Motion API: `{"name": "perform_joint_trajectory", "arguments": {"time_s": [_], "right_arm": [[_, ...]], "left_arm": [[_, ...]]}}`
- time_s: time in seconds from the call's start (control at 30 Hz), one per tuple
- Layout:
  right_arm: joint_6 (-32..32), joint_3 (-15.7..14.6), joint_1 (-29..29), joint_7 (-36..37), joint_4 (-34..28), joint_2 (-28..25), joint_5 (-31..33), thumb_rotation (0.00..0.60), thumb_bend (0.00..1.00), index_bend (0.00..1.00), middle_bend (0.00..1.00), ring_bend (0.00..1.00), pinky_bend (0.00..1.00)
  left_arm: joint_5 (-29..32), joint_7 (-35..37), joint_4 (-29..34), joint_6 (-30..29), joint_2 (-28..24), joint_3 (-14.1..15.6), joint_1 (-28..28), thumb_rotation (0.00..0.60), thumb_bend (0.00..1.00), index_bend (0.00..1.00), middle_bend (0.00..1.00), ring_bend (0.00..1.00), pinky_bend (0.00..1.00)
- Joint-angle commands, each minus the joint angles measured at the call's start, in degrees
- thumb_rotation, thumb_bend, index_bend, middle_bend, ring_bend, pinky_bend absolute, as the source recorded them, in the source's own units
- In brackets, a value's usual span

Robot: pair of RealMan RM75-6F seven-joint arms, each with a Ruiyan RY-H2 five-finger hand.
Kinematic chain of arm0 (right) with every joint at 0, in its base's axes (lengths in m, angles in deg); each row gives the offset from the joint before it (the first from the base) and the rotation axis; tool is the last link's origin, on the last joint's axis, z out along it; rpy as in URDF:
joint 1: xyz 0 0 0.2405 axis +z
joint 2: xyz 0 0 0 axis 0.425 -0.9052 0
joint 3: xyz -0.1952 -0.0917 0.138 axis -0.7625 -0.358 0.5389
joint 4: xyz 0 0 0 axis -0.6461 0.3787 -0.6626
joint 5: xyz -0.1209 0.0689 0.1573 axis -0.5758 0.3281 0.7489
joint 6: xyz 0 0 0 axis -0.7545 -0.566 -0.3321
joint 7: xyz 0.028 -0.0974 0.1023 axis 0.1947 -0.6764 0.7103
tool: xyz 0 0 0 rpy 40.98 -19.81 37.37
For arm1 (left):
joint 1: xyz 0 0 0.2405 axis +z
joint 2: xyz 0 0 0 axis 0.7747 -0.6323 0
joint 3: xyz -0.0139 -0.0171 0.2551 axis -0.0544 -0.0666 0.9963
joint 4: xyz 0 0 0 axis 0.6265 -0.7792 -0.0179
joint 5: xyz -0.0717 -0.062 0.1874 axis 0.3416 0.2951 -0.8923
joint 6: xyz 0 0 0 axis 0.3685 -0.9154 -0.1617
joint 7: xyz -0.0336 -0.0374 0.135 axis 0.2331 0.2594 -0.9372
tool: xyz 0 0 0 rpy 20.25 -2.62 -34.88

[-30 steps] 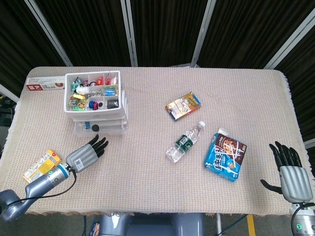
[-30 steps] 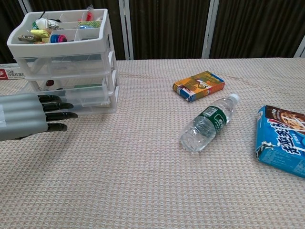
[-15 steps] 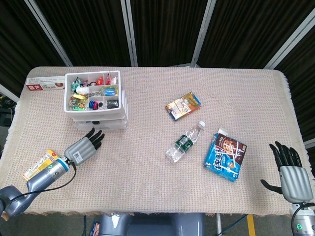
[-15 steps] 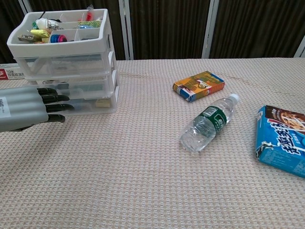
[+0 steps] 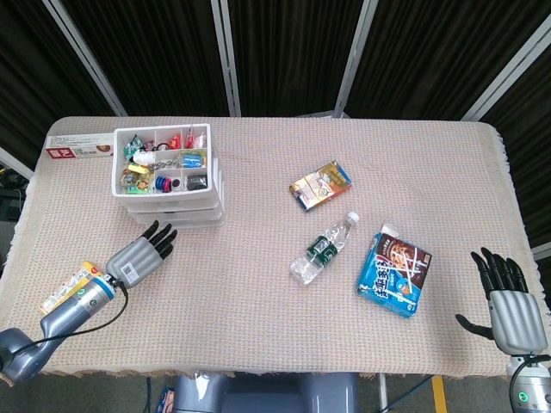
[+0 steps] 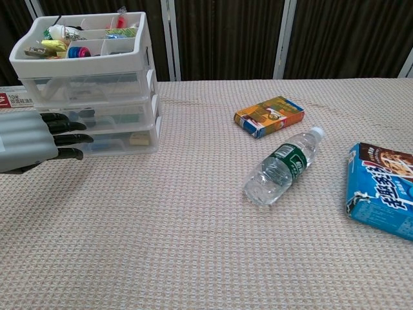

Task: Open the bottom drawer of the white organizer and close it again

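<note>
The white organizer [image 5: 168,176] [image 6: 87,77] stands at the table's far left, its top tray full of small items. Its bottom drawer [image 5: 181,220] [image 6: 122,142] sits flush with the drawers above it. My left hand [image 5: 136,256] [image 6: 29,139] lies flat in front of the drawer's left part, fingers stretched out straight toward it and holding nothing. The fingertips [image 6: 76,137] are right at the drawer front; I cannot tell whether they touch it. My right hand [image 5: 510,297] hovers at the near right table edge, fingers spread and empty, seen only in the head view.
A yellow snack box [image 5: 73,288] lies beside my left forearm. A red and white box [image 5: 77,151] [image 6: 13,100] lies behind the organizer. An orange packet [image 5: 320,185] [image 6: 269,116], a water bottle [image 5: 323,249] [image 6: 284,165] and a blue carton [image 5: 394,271] [image 6: 384,190] lie mid-right.
The bottom drawer, sticking out a second ago, has slid back in flush. My left hand has moved with it toward the organizer and to the left. The right hand has stayed put.
</note>
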Motion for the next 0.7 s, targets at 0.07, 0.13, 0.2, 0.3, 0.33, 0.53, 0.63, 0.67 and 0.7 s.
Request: {"name": "perform_joint_trajectory", "arguments": {"time_s": [0.07,0.13,0.2,0.3,0.33,0.53,0.63,0.67,0.7], "right_arm": [[0.04,0.01,-0.02,0.03,0.02,-0.03,-0.02,0.6,0.01,0.05,0.0,0.0,0.0],[0.05,0.01,-0.03,0.07,0.03,-0.03,-0.01,0.6,0.01,0.05,0.0,0.0,0.0],[0.05,0.0,-0.03,0.1,0.04,-0.06,-0.02,0.6,0.01,0.05,0.0,0.0,0.0],[0.11,-0.01,-0.03,0.14,0.05,-0.04,-0.11,0.6,0.01,0.05,0.0,0.0,0.0],[0.12,-0.01,-0.03,0.14,0.05,-0.04,-0.13,0.6,0.01,0.05,0.0,0.0,0.0],[0.42,-0.02,-0.08,0.12,0.12,0.08,-0.44,0.6,0.01,0.05,0.0,0.0,0.0],[0.45,-0.02,-0.08,0.03,0.15,0.15,-0.48,0.6,0.01,0.05,0.0,0.0,0.0],[0.47,-0.01,-0.06,-0.03,0.18,0.19,-0.53,0.6,0.01,0.05,0.0,0.0,0.0],[0.49,-0.02,-0.06,-0.06,0.19,0.21,-0.55,0.6,0.01,0.05,0.0,0.0,0.0]], "left_arm": [[-1.83,2.57,2.79,-4.37,-0.63,1.06,1.8,0.6,1.0,0.19,0.04,0.0,0.11],[-1.96,4.21,4.3,-7.69,-0.84,0.93,3.3,0.6,0.92,0.18,0.03,0.0,0.11],[-1.84,5.99,6.13,-11.07,-1.26,0.78,5.0,0.6,0.68,0.18,0.02,0.0,0.11],[-1.79,8.68,8.63,-16.84,-1.77,0.37,7.82,0.6,0.41,0.17,0.0,0.0,0.09],[-1.56,9.8,9.54,-18.92,-1.91,0.17,8.92,0.6,0.35,0.16,0.0,0.0,0.09],[0.09,18.71,14.62,-30.39,-2.94,-0.21,15.94,0.6,0.21,0.05,0.0,0.0,0.03],[2.01,22.16,17.95,-32.2,-4.56,0.46,18.48,0.6,0.16,0.0,0.0,0.0,0.0],[2.66,23.46,19.23,-32.85,-5.31,0.78,19.47,0.6,0.14,0.0,0.0,0.0,0.0],[2.93,24.19,19.88,-33.25,-5.74,1.03,20.08,0.6,0.13,0.0,0.0,0.0,0.0]]}}
